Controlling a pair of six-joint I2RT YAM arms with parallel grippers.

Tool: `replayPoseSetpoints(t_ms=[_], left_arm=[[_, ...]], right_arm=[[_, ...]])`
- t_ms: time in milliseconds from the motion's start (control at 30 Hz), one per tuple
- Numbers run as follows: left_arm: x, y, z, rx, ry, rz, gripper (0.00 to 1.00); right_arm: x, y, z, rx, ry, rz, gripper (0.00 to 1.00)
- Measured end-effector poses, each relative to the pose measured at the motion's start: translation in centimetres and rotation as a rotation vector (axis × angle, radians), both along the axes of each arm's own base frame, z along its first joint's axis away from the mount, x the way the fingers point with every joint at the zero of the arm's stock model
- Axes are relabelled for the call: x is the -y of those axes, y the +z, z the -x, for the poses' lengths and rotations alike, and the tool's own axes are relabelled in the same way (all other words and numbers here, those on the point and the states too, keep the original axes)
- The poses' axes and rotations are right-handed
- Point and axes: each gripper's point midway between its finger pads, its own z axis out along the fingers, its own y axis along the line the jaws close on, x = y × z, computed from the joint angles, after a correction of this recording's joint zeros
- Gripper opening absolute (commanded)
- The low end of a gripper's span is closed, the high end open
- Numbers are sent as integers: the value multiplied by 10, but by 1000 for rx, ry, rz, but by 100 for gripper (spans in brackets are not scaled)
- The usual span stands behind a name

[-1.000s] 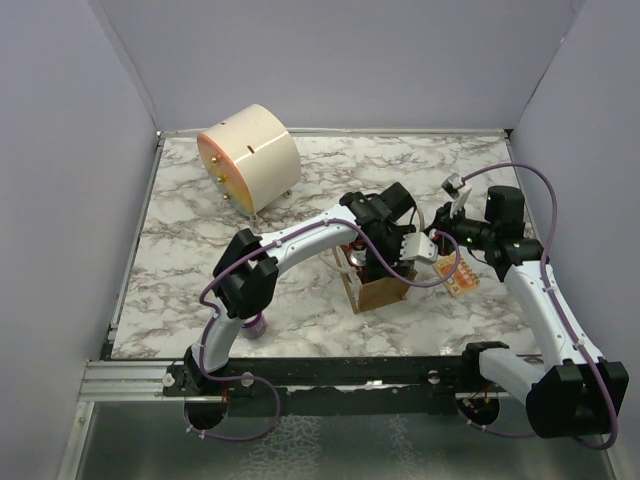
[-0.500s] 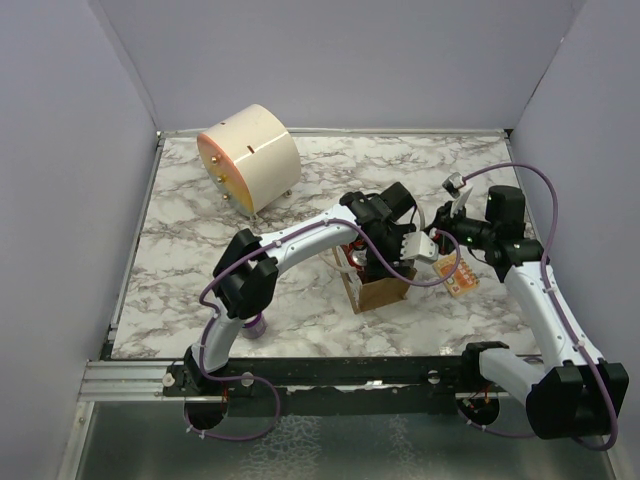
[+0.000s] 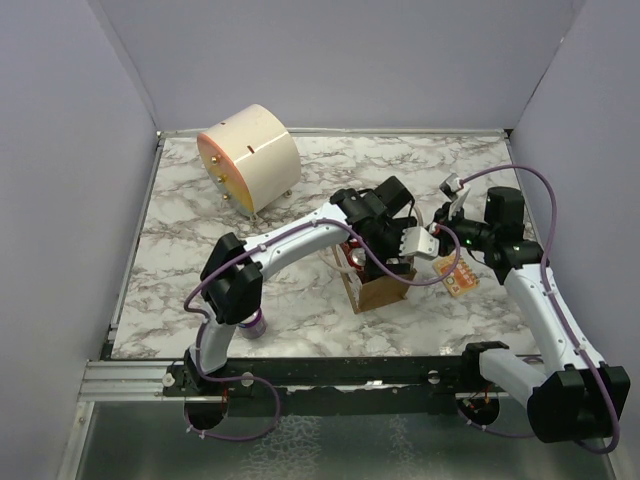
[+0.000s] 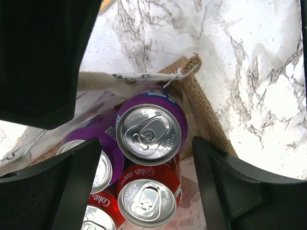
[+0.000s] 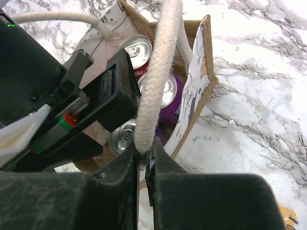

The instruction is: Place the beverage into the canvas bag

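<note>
As its jaws widen, the left gripper (image 4: 144,143) draws back from the can (image 4: 151,129) in the canvas bag (image 4: 207,117). The right gripper (image 5: 144,158) still pinches the rope handle (image 5: 156,72).

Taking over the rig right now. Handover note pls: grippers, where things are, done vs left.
Left gripper: open, fingers either side of the purple can, not touching it.
Right gripper: shut on the rope handle, holding it up.
Canvas bag: mid-table, upright; purple can stands inside beside red Coke cans.
Done: can in bag, fingers off it.
Left: lift left arm clear, let go of handle. Purple item by the left arm's base, partly hidden, may be another can.
</note>
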Motion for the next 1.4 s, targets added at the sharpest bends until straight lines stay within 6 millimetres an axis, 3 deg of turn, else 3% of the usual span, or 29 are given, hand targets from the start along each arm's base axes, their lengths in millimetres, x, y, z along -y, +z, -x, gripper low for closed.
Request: replayPoseSetpoints(t_ms=[733,933,1133,1233,1300,1400], left_arm=[[-37,46,8,125,-4,67,80],[-62,77,9,181,20,116,81],[-101,130,1,272,79,204,85],[-122,140,-5,283,109,227,88],[-161,142,-17,289,198,224,89],[-205,132,-20,279,299,194,92]], right_arm=[[-1,3,3,19,13,7,3],[-3,4,6,55,63,15,11],[-7,3,5,102,139,37,25],[-9,3,4,118,175,40,33],[-11,2,6,121,202,39,38],[-13,0,10,124,236,37,53]])
